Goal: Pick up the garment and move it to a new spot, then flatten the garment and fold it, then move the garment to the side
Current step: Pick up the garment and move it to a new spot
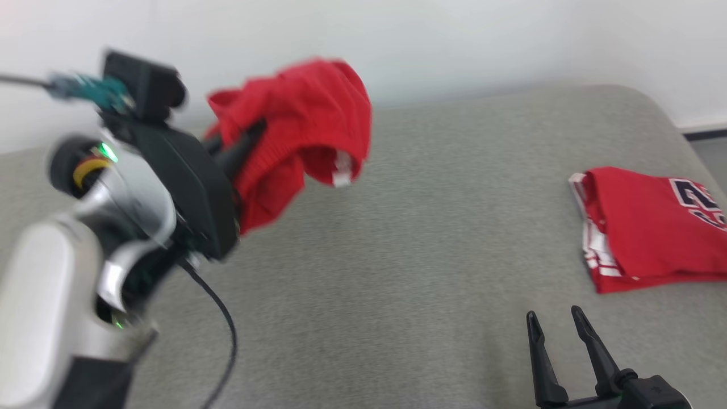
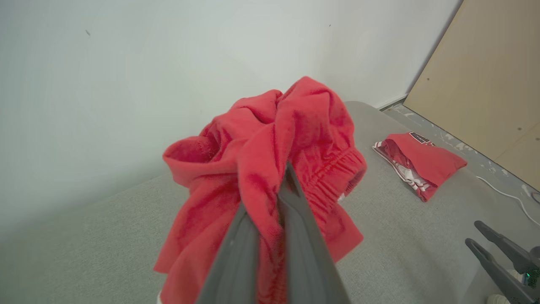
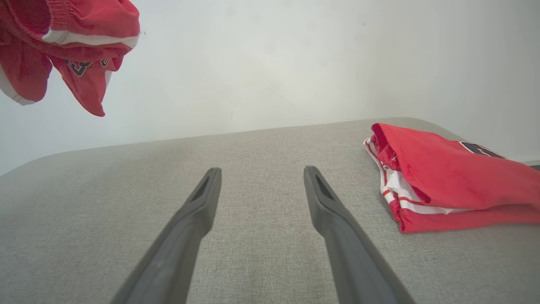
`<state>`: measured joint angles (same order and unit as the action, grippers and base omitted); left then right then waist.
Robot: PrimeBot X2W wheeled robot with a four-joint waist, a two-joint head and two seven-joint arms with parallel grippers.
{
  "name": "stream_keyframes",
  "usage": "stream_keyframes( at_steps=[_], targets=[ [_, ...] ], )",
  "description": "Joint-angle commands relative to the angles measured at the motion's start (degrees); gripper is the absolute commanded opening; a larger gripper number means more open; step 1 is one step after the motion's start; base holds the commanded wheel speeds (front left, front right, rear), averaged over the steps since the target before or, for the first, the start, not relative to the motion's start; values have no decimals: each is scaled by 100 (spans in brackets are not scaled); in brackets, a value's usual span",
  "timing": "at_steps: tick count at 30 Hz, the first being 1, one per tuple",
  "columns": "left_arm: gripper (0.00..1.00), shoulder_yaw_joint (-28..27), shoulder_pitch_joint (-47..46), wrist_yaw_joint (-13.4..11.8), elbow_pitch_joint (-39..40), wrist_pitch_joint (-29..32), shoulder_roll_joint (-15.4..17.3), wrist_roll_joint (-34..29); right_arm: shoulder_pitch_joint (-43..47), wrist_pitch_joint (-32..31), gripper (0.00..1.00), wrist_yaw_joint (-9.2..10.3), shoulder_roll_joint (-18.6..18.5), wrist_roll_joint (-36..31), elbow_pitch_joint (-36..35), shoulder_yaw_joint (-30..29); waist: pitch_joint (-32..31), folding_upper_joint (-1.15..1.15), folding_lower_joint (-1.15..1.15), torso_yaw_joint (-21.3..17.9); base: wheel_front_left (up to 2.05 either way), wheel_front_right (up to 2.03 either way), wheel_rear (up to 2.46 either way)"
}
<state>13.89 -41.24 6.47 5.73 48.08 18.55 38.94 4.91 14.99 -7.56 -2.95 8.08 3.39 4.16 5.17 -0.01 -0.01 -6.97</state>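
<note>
Showing dark numerals edged in white, the folded jersey (image 1: 647,227) is lying at the right of the grey cushion (image 1: 397,255); the frame edge is cutting them off, so they cannot be read whole. The left gripper (image 2: 270,202) is clenching a bunch of the red garment (image 1: 306,113), which is hanging in the air over the cushion's left part, well apart from the jersey. The right gripper (image 3: 261,173) is standing spread wide, grasping nothing, low over the cushion. The right wrist view is giving the garment's underside, with white trim and a dark print too partial to read; the left wrist view is giving a tan board (image 2: 485,84) and a white cable (image 2: 502,192)
</note>
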Motion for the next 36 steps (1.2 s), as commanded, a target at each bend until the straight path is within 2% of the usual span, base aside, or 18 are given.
stream_keyframes(
  at_steps=[1, 5, 6, 8, 13, 14, 18, 19, 20, 21, 27, 28, 32, 36],
  targets=[
    [0, 39, 176, -32, 12, -115, -36, -89, -4, 24, 100, 16, 11, 56, -21, -9, -32, 1, 1, -308, 0, 0, 0],
    [0, 225, 701, -108, -129, -590, -287, -271, 9, 24, 100, 16, 10, 97, -44, -1, 38, 1, 1, -553, 0, 0, 0],
    [0, 261, 959, -125, -267, -878, -495, -170, 49, 25, 100, 16, 10, 115, -48, 2, 77, 1, 1, -630, 0, 0, 0],
    [0, 292, 1187, -145, -501, -1228, -613, -299, 75, 24, 100, 16, 10, 110, -56, 6, 109, 1, 1, -686, 0, 0, 0],
    [0, 541, 1708, -196, -1329, -2006, -969, -568, -24, 25, 100, 16, 10, 143, -50, 86, 200, 1, 1, -814, 0, 0, 0],
    [0, 620, 1808, -213, -1715, -2293, -1037, -694, -50, 25, 100, 16, 9, 147, -38, 93, 222, 1, 1, -834, 0, 0, 0],
    [0, 752, 1814, -178, -2359, -3059, -1131, -999, -33, 25, 100, 16, 10, 136, -17, 110, 241, 1, 1, -854, 0, 0, 0],
    [16, 781, 1782, -194, -2512, -3249, -1129, -1100, -18, 24, 100, 17, 10, 127, -9, 112, 233, 1, 1, -853, 0, 0, 0],
    [95, 828, 1772, -185, -2650, -3375, -1144, -1148, -3, 25, 100, 17, 10, 120, -9, 111, 222, 1, 1, -847, 0, 0, 0],
    [100, 819, 1770, -254, -2799, -3496, -1180, -1177, 17, 25, 100, 17, 9, 110, 0, 96, 198, 1, 1, -829, 0, 0, 0],
    [100, 681, 1945, -402, -2895, -4750, -1336, -1253, 154, 25, 100, 17, 9, 72, 34, 20, -9, 1, 1, -682, 0, 0, 0],
    [100, 681, 1945, -402, -2895, -4750, -1336, -1253, 154, 25, 100, 17, 9, 72, 34, 20, -9, 1, 1, -682, 0, 0, 0],
    [100, 615, 2354, -431, -2626, -5508, -1388, -1211, 302, 26, 100, 17, 8, 37, 23, -94, -191, 1, 1, -520, 0, 0, 0],
    [100, 442, 2901, -556, -2190, -6174, -1270, -1390, 422, 26, 100, 17, 7, 16, 19, -168, -326, 1, 1, -358, 0, 0, 0]
  ],
)
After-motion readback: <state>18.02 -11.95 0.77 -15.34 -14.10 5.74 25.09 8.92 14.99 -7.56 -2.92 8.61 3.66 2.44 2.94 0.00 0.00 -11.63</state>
